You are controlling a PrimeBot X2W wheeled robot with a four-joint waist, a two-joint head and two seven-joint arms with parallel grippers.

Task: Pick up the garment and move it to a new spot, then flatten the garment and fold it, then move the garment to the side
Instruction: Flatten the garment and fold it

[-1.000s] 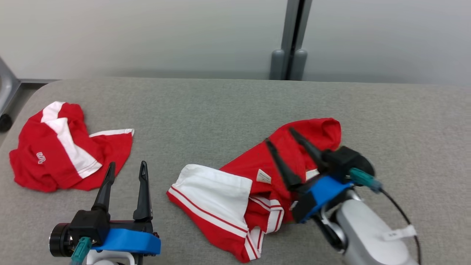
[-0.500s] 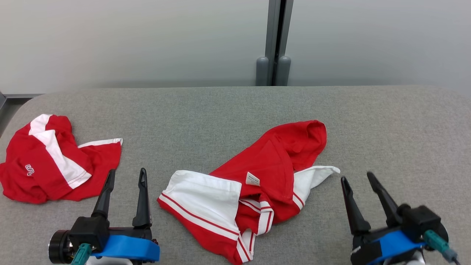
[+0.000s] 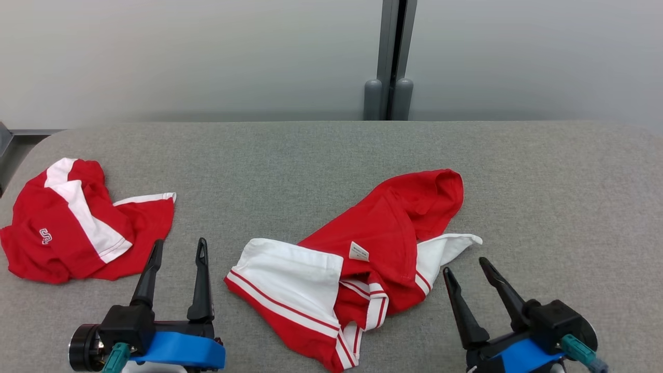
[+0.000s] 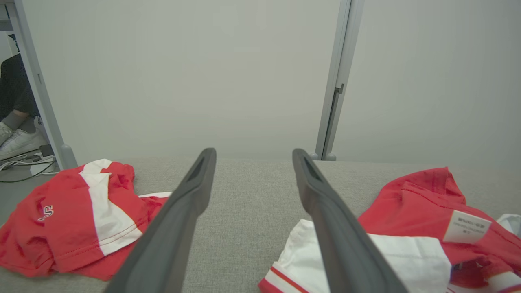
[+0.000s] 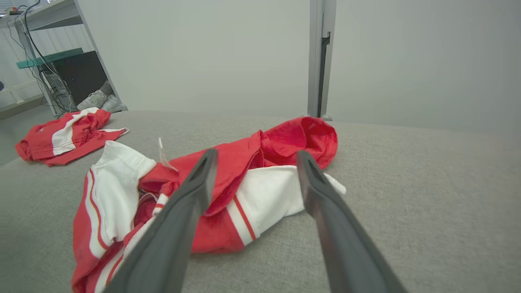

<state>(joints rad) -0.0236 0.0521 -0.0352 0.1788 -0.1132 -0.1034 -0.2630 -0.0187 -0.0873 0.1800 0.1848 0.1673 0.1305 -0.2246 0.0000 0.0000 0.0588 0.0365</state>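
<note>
The garment (image 3: 383, 228) lies crumpled in the middle of the grey table (image 3: 311, 155), red with white panels, red stripes and a small white label. Its white corner points right. My right gripper (image 3: 465, 265) stands open just in front of that corner, a little apart from it, nothing between its fingers. Through the right wrist view the garment (image 5: 281, 138) lies straight ahead of the open right gripper (image 5: 257, 152). My left gripper (image 3: 179, 243) is open and empty at the lower left. From the left wrist view the garment (image 4: 419, 199) lies right of the left gripper (image 4: 254, 152).
A second red and white garment (image 3: 62, 228) lies bunched near the table's left edge, left of my left gripper. A grey post (image 3: 389, 57) stands against the pale wall behind the table. A person's foot in a white shoe (image 4: 16, 142) rests on the floor beyond the left edge.
My right gripper has drawn back off the garment to the lower right, then edged left toward its white corner. That white corner now lies uncovered. The left gripper has stayed put.
</note>
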